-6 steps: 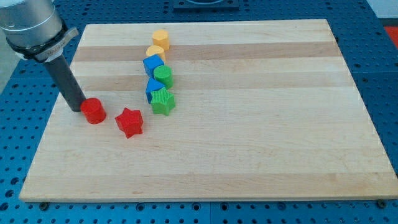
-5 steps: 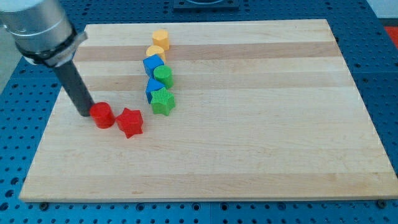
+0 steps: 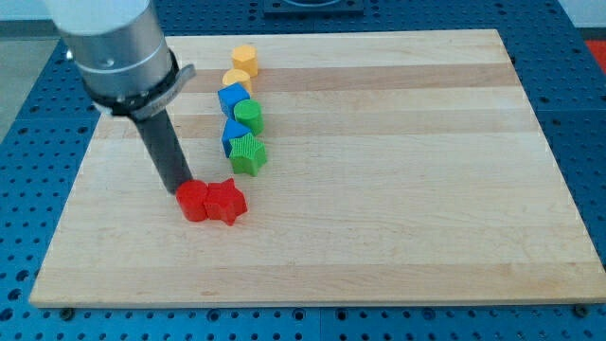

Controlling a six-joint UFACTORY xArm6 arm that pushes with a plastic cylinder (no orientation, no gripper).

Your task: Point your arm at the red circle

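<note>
One dark rod is all this arm carries: it has no fingers, so nothing opens, closes or holds anything, and my tip (image 3: 180,189) sits pressed against the upper-left side of the red circle (image 3: 194,202). That block lies on the desk (image 3: 398,208) left of centre, toward the view's bottom, and its right side touches the red star (image 3: 226,201). Pointing looks essentially achieved, so the best handling, as I judge it, is to hold the tip right where it meets the circle and add no more push, since further travel toward the view's right would shove both red pieces along together. Above them, close to the pair, a column of blocks runs toward the view's top: a green star (image 3: 248,153), a blue block (image 3: 233,134) of unclear shape, a green cylinder (image 3: 248,116), a blue cube (image 3: 232,98), then two yellow blocks (image 3: 243,59) near the top edge. Open board stretches across the whole right half and along the bottom, so room is plentiful there; the left edge lies nearer, behind the rod, and backing off that way would need more care.
</note>
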